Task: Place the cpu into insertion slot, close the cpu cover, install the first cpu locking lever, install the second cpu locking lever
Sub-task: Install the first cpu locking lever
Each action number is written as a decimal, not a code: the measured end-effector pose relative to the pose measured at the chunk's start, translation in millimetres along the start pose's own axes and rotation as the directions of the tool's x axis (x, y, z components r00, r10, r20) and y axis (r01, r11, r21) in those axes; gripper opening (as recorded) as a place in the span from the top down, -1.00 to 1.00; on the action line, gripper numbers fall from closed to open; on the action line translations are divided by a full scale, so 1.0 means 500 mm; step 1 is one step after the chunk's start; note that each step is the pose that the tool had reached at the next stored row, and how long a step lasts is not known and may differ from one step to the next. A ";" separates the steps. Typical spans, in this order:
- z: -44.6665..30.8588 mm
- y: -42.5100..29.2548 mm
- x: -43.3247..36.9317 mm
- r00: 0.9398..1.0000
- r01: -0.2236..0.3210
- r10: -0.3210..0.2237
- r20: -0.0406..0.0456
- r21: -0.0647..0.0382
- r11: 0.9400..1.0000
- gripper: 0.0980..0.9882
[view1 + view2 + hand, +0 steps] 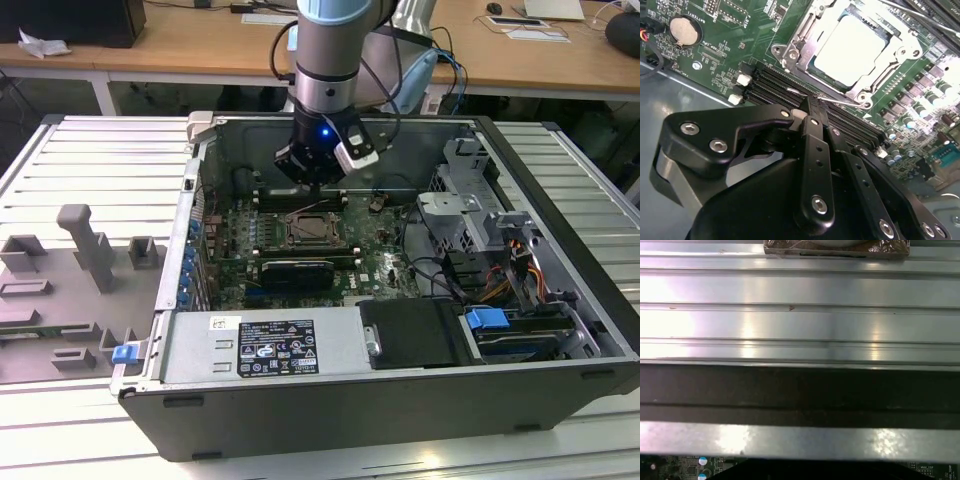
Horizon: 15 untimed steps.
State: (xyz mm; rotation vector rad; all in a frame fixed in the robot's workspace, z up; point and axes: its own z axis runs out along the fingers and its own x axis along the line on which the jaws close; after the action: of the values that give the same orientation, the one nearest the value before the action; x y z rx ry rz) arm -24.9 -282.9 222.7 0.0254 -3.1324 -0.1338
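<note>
I'm seeing the chip (852, 42) sitting in its socket (311, 229) with the metal cover (796, 45) lying down around it. My gripper (812, 107) is hovering just beside it over the memory slots (785, 90), fingers pressed together, gripping nothing.

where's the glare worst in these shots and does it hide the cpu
In the second wrist view the cpu top is washed near white inside the cpu cover, edges readable; the gripper is dark in front. In the first wrist view, bright reflections streak the ribbed metal surface.
</note>
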 end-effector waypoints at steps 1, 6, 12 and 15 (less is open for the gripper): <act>0.001 -0.001 -0.001 1.000 0.000 0.000 0.000 -0.006 1.000 0.98; 0.013 -0.004 -0.008 1.000 0.000 0.000 0.000 -0.008 1.000 0.98; 0.021 -0.005 -0.019 1.000 0.000 0.000 0.000 -0.009 1.000 0.98; 0.027 -0.006 -0.022 1.000 0.000 0.000 0.000 -0.009 1.000 0.98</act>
State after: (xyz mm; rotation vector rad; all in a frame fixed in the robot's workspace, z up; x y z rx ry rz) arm -14.0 -284.5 208.8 0.0255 -3.1319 -0.1472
